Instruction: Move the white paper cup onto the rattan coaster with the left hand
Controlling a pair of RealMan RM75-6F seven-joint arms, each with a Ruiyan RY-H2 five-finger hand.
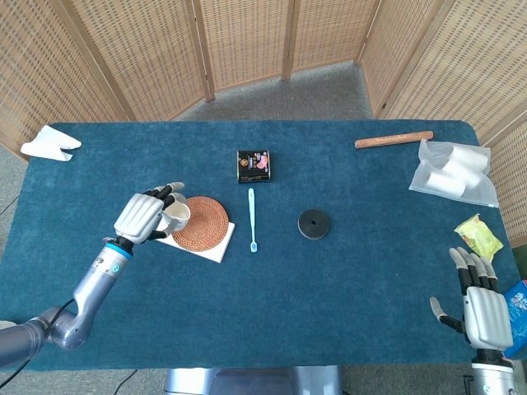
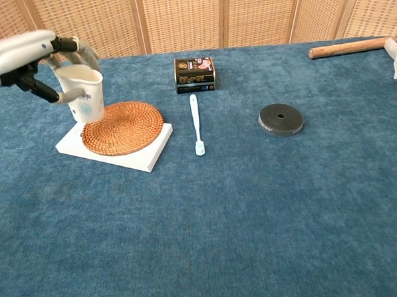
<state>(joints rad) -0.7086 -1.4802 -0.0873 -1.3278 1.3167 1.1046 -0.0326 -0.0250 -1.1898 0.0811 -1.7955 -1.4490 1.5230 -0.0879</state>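
While the left hand [image 2: 30, 54] grips the white paper cup [image 2: 82, 95] over the left edge of the rattan coaster [image 2: 123, 127], it should probably shift right to centre, lower upright, then release. The right hand [image 1: 484, 309] hangs spread and empty.

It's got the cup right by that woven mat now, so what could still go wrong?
The left hand holds the white paper cup tilted over the left edge of the round rattan coaster, not its middle. Released here, it might tip off the white board underneath. The rim also looks squeezed out of round, so a tight grip could crumple it.
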